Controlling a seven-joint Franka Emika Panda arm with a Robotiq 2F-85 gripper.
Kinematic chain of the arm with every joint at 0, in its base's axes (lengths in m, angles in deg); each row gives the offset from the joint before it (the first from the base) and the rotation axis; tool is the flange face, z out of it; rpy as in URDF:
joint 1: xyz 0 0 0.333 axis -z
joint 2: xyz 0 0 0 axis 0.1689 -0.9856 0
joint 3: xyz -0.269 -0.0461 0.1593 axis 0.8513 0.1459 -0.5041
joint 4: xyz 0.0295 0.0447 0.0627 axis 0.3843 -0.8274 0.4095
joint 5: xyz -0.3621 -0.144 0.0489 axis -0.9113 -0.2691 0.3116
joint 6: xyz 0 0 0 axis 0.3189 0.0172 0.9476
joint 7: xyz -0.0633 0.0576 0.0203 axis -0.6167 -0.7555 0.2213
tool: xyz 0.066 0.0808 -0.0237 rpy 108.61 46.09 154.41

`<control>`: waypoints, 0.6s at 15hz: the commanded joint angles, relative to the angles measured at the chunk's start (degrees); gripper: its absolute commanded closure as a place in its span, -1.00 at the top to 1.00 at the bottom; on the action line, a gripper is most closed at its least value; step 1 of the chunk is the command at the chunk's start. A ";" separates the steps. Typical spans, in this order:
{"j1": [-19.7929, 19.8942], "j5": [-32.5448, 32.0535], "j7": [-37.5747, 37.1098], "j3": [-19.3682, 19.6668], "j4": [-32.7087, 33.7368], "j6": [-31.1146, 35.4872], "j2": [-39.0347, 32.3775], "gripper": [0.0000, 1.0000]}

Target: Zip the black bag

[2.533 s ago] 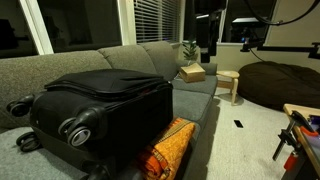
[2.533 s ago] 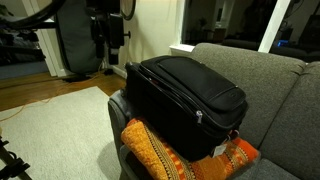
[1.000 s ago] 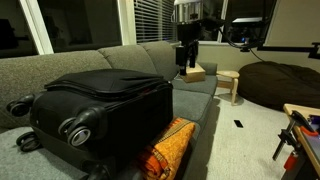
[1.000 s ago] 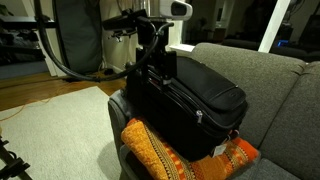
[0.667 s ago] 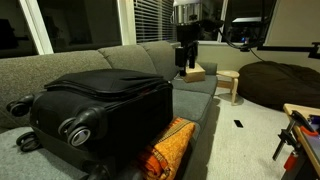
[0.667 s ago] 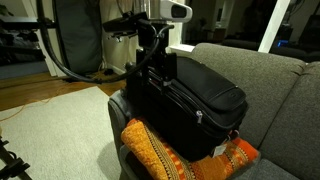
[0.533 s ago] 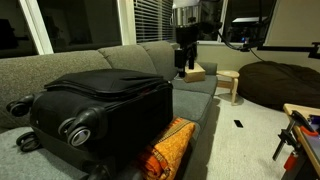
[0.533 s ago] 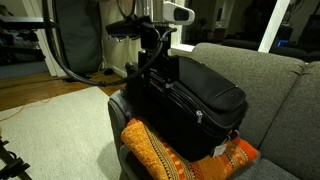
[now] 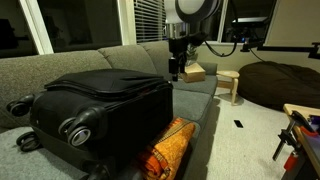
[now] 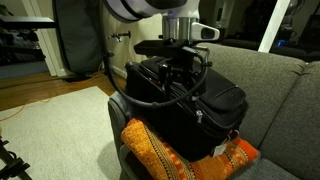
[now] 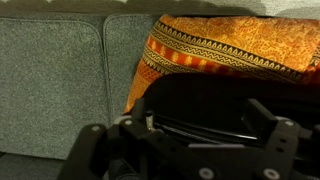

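Observation:
The black bag (image 9: 100,100) is a large black suitcase lying on its side on the grey sofa, with its grey-hubbed wheels toward the camera. It shows in both exterior views (image 10: 218,100) and fills the lower part of the wrist view (image 11: 200,95). My gripper (image 9: 176,66) hangs over the bag's far end and, in an exterior view (image 10: 180,78), sits low over the bag's top edge. In the wrist view my gripper (image 11: 198,116) is open, with its fingers on either side of a zipper line on the bag. It holds nothing.
An orange patterned blanket (image 9: 170,145) is wedged under the bag's front edge (image 10: 160,150) (image 11: 220,45). The grey sofa (image 9: 60,65) has a cardboard box (image 9: 192,72) at its far end. Beyond it stand a small wooden stool (image 9: 229,83) and a dark beanbag (image 9: 280,85).
My arm has swung in from behind the sofa's end toward the bag. It now sits closer over the bag's top edge. The bag has not moved.

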 commanded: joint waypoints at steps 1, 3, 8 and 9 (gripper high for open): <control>3.81 2.63 9.20 -1.15 4.37 2.40 -4.48 1.00; 7.00 6.78 15.69 -2.84 5.72 3.40 -5.95 1.00; 13.22 16.13 28.01 -6.37 3.86 4.29 -5.32 1.00; 14.03 17.45 29.66 -6.82 3.63 4.24 -5.27 1.00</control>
